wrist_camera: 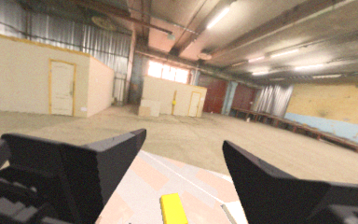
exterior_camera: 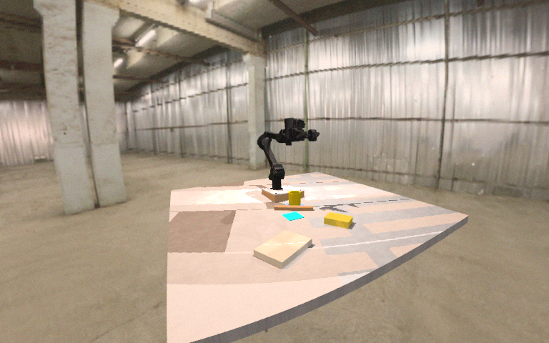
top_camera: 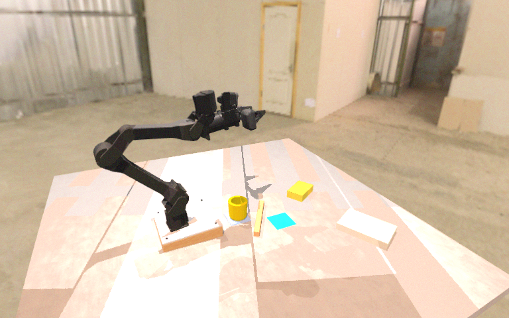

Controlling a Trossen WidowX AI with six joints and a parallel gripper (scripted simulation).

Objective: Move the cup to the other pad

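A yellow cup (top_camera: pixel 237 211) (exterior_camera: pixel 294 198) stands upright on a pale pad (top_camera: pixel 236 222) close to the arm's base. The marbles inside it cannot be made out. A flat cyan pad (top_camera: pixel 281 220) (exterior_camera: pixel 293 216) lies on the far side of a low orange bar from the cup. My gripper (top_camera: pixel 258 114) (exterior_camera: pixel 316 135) (wrist_camera: pixel 184 138) is open and empty, held high above the table and pointing outward. The cup and both pads are out of the wrist view.
The low orange bar (top_camera: pixel 258 218) (exterior_camera: pixel 294 207) lies between the two pads. A yellow block (top_camera: pixel 299 190) (exterior_camera: pixel 337 219) (wrist_camera: pixel 172 208) lies beyond the cyan pad to one side. A cream slab (top_camera: pixel 366 227) (exterior_camera: pixel 283 247) lies farther out from the base.
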